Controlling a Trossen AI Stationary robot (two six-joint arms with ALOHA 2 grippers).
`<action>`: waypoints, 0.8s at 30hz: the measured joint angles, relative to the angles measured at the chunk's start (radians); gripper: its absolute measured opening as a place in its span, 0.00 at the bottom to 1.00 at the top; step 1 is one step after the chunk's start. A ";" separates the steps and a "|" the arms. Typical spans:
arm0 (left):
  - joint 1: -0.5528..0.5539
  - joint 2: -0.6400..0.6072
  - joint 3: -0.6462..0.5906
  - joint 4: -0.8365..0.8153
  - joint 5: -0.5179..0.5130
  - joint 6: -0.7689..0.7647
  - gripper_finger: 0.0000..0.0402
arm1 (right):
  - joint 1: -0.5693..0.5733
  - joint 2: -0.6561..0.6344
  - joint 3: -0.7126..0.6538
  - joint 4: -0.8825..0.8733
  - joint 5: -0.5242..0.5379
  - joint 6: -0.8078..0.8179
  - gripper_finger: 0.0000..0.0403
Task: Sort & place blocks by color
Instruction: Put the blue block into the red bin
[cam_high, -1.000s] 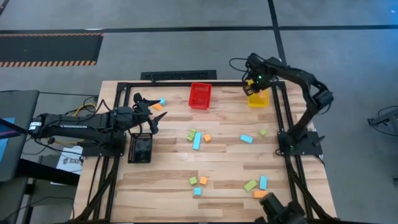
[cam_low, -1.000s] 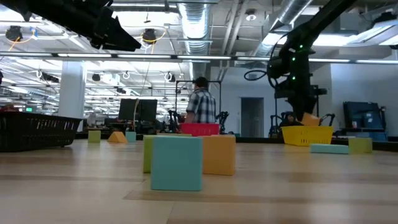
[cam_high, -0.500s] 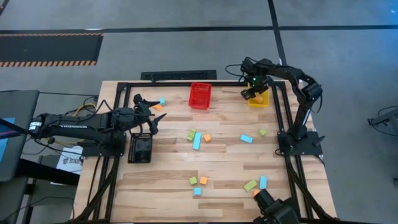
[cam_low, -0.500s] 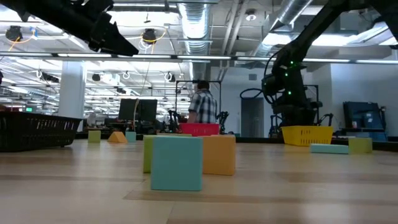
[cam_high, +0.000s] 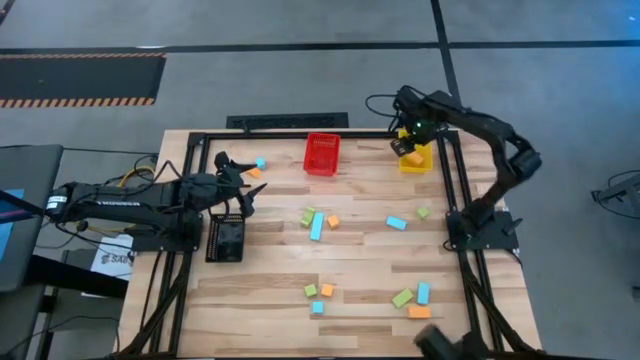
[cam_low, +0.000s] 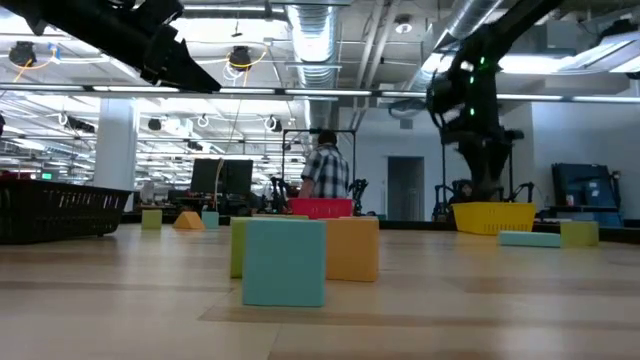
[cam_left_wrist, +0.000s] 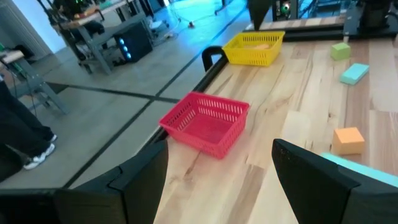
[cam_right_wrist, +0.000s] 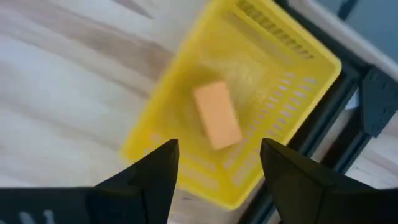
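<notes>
Currently, desk edges: we see the wooden desk (cam_high: 350, 270) ringed by a dark rail frame; the yellow bin (cam_high: 414, 158) sits hard against the frame at the 1 o'clock corner, the red bin (cam_high: 322, 154) at the 12 o'clock edge, the black bin (cam_high: 225, 238) at the 9 o'clock edge.
Open room: we find bare wood across the middle band between the two block clusters, and along the 6 o'clock edge.
Right end effector: the right end effector (cam_high: 404, 142) hangs above the yellow bin, fingers spread wide, pinching nothing and touching nothing we can see.
Orange bar: in the right wrist view an orange bar (cam_right_wrist: 216, 115) lies loose on the yellow bin's floor, straight beyond the spread fingers (cam_right_wrist: 152, 177) and apart from them.
Left end effector: the left end effector (cam_high: 236, 172) hovers near the 10 o'clock corner, fingers spread, empty.
Blocks near left: a light blue block (cam_high: 261, 163) and an orange block (cam_high: 254, 172) lie just beside it toward 1 o'clock.
Centre cluster: green block (cam_high: 308, 217), blue bar (cam_high: 317, 226) and orange cube (cam_high: 333, 222), close together, well apart from both end effectors.
Right-side blocks: blue bar (cam_high: 397, 223) and green cube (cam_high: 423, 213) at 3 o'clock.
Near cluster: green, orange and blue blocks lie toward 6 o'clock.
Room beyond: a person (cam_low: 324, 172) stands behind the desk.
</notes>
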 joint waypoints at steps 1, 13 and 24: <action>0.000 0.002 0.000 -0.008 0.001 -0.010 0.69 | 0.031 -0.027 0.000 0.005 0.000 0.009 0.62; 0.000 0.106 -0.096 0.152 0.093 -0.069 0.69 | 0.577 -0.269 -0.252 0.511 -0.007 -0.102 0.62; 0.033 0.412 0.044 0.115 0.331 -0.058 0.69 | 0.868 -0.303 -0.465 1.096 -0.005 -0.084 0.62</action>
